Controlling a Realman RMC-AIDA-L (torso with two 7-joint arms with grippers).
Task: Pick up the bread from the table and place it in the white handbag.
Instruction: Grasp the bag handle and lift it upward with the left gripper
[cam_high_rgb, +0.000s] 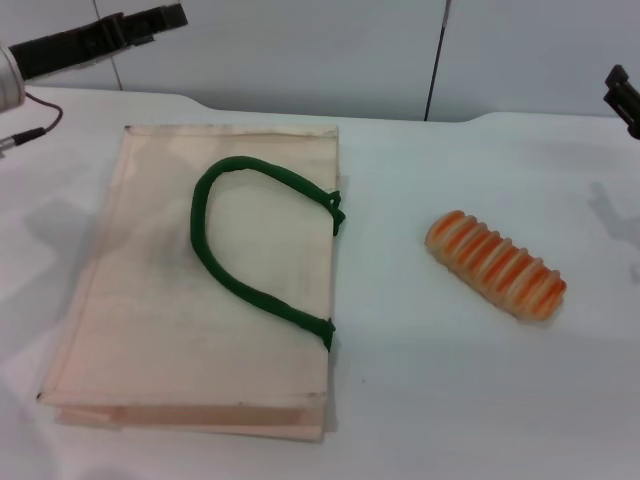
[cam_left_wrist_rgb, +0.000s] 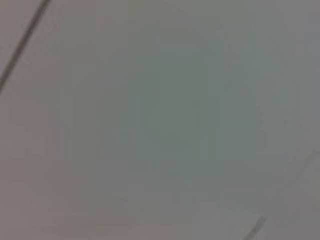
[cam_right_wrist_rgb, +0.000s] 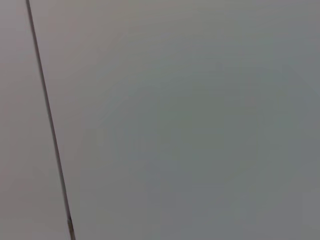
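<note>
- Hanging raised at the far left corner of the head view: left gripper (cam_high_rgb: 150, 20), a dark, slim tool on a white arm, well off the surface; whether parted or closed cannot be told.
- Showing only as a dark sliver at the far right edge: right gripper (cam_high_rgb: 623, 95), also raised and holding nothing visible; fingers' spacing likewise impossible to judge.
- Lying below and to the inside of the left gripper: large flat cream-peach fabric white handbag (cam_high_rgb: 200, 290), rectangular, flat on its side, nearer this tool than the other.
- Looping across the bag's upper face: thick dark green rope handle (cam_high_rgb: 215, 250), both ends meeting green tabs at the bag's edge facing the right arm.
- Resting below and to the inside of the right gripper, well apart from it: small elongated toy bread (cam_high_rgb: 495, 264), pale tan with orange ridged stripes, lying at a slant on the surface, near the handbag but not touching it.
- Spreading beneath everything: plain white flat table (cam_high_rgb: 420, 400).
- Standing behind the table's far edge: pale wall panels (cam_high_rgb: 300, 50) with a dark vertical seam; both wrist views filled by similar plain grey surface and a thin dark line.
</note>
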